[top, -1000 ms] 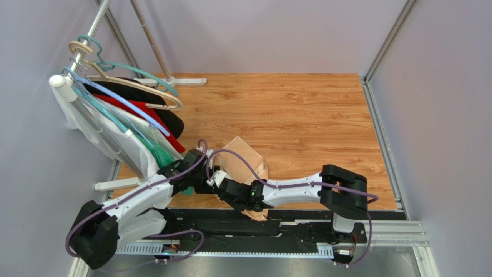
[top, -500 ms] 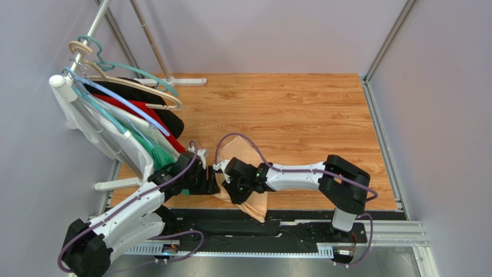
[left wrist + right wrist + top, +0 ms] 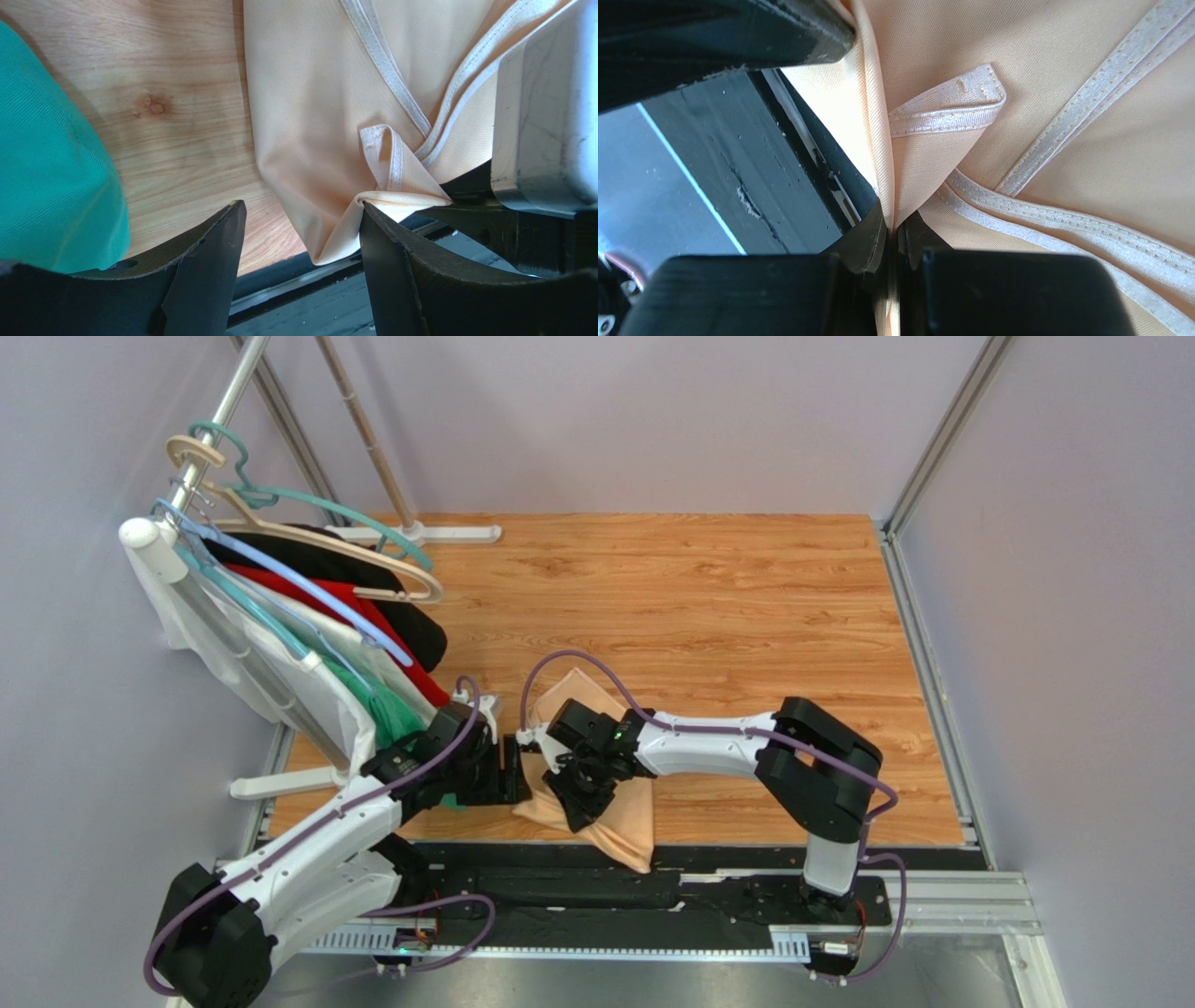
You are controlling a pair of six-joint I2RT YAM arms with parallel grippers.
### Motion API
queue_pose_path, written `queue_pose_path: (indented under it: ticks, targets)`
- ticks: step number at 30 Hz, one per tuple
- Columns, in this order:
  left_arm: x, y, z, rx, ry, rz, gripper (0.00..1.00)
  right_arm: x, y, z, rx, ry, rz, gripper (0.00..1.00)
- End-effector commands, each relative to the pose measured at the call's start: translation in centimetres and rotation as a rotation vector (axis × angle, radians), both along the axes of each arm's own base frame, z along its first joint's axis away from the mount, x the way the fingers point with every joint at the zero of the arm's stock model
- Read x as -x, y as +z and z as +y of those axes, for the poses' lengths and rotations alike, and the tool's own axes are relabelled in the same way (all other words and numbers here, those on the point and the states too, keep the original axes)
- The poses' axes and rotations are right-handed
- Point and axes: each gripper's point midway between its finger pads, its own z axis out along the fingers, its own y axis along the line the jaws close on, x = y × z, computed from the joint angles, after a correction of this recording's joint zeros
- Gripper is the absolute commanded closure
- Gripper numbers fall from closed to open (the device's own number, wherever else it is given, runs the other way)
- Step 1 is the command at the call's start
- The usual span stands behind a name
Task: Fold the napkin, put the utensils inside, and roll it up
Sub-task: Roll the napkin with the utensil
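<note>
- Since a second ago, the right gripper (image 3: 578, 787) had nipped shut on the napkin (image 3: 624, 819). The cloth lay bunched at the near left of the table (image 3: 758, 616), its length running diagonally toward the near edge. The left gripper (image 3: 508, 773) sat just to its left.
- From the left wrist, that gripper's jaws stood wide and empty, with the napkin's pinched fold (image 3: 393, 196) right beside one finger. I'd judge the left arm nearer for the next grab.
- Only the right wrist showed the fold clamped between closed fingers (image 3: 990, 294). No utensils showed in any view.
</note>
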Motion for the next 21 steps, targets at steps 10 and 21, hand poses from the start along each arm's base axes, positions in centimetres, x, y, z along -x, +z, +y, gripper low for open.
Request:
queue_pose_path:
  ticks: [10, 21]
  targets:
    - [-1.4, 3.5, -4.7, 0.241, -0.110, -0.152, 0.28, 0.3, -4.4, -4.8, 0.209, -0.056, 0.152, 0.95]
    - [-0.1, 2.2, -2.9, 0.214, -0.030, -0.115, 0.29, -0.3, -4.1, -4.8, 0.169, -0.078, 0.237, 0.96]
